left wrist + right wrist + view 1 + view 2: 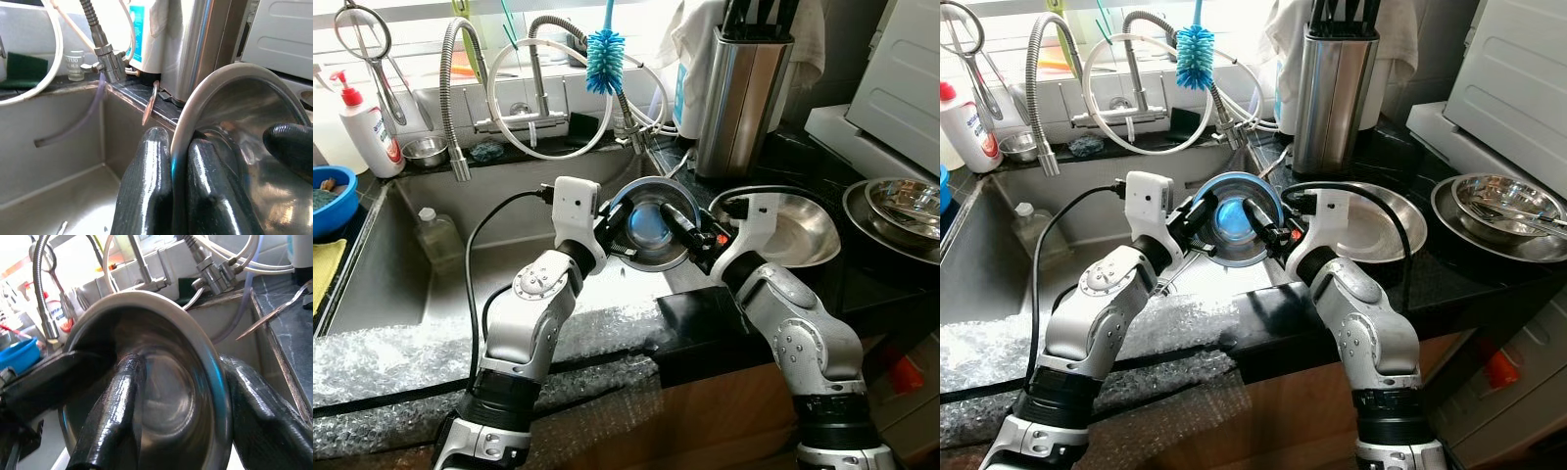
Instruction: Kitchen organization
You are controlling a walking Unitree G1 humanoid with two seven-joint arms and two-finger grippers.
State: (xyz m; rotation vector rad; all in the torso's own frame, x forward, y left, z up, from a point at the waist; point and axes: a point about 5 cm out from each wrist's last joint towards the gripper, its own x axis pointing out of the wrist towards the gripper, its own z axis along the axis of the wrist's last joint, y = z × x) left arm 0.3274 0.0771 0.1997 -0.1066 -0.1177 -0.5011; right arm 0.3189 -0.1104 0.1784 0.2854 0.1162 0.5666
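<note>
A small steel bowl [651, 227] is held on edge above the right rim of the sink, its hollow facing me. My left gripper [613, 235] is shut on the bowl's left rim; in the left wrist view its two fingers [146, 186] pinch the rim of the bowl [234, 112]. My right gripper [693, 235] grips the right side. The right wrist view has one finger [115, 406] inside the bowl [166, 391] and the other outside its wall.
The sink [440, 196] lies to the left with a plastic bottle [438, 238] in it. A wide steel dish [803, 230] and stacked steel bowls [901, 211] sit on the black counter at right. A knife block [739, 93] stands behind. Bubble wrap [391, 357] covers the front ledge.
</note>
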